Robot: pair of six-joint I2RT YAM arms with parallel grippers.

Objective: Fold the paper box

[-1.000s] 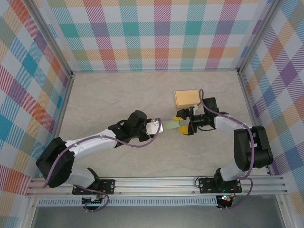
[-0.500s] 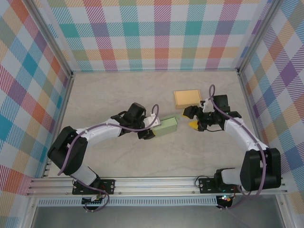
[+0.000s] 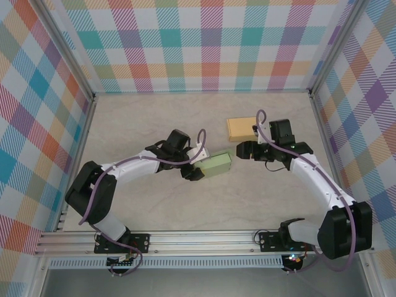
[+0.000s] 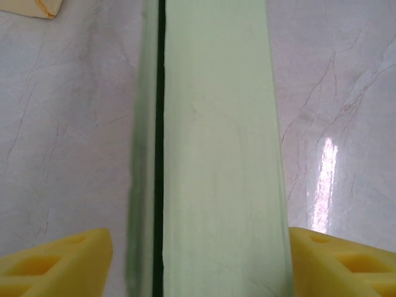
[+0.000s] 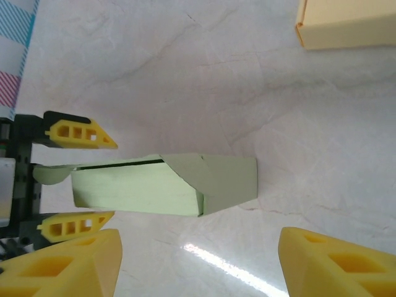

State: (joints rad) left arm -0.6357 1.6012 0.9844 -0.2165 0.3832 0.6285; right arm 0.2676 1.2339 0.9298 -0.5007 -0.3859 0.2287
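The pale green paper box [image 5: 167,185] lies on its side near the middle of the marble-patterned counter [image 3: 142,124], one long seam showing as a dark slit and the end turned toward the right arm closed by angled flaps. The left claw [image 4: 201,232] straddles the box's other end with its yellow fingers [image 4: 55,263] apart, a gap showing beside at least one of them, so it is not clamped. The right claw [image 5: 199,247] hovers spread wide and empty just off the box's folded end, with a yellow box [image 3: 241,128] on the counter close behind it.
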